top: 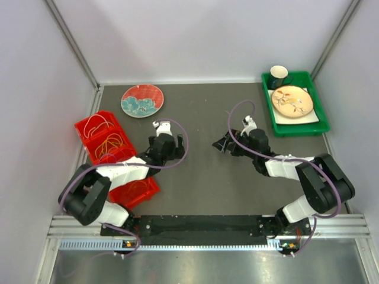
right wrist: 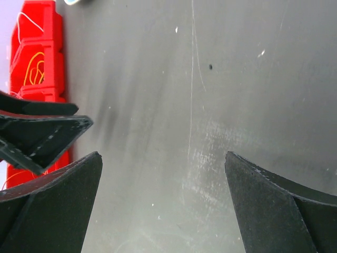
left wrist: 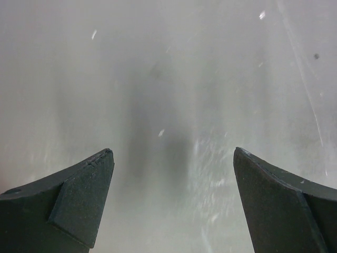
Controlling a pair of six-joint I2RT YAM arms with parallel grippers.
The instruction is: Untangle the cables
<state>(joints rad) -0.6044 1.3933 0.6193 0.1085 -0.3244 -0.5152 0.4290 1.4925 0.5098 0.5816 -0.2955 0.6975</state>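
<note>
Left tool spread; cables white, yellow loops.

Setting: a robotics laboratory test cell.

Indicators:
- Plain white wall panels in metal framing enclose a dark tabletop on three sides.
- A left arm and a right arm are bolted to an aluminium rail at the near edge.
- Staged props: a red bin of cables at left and a green tray of crockery at far right.
</note>
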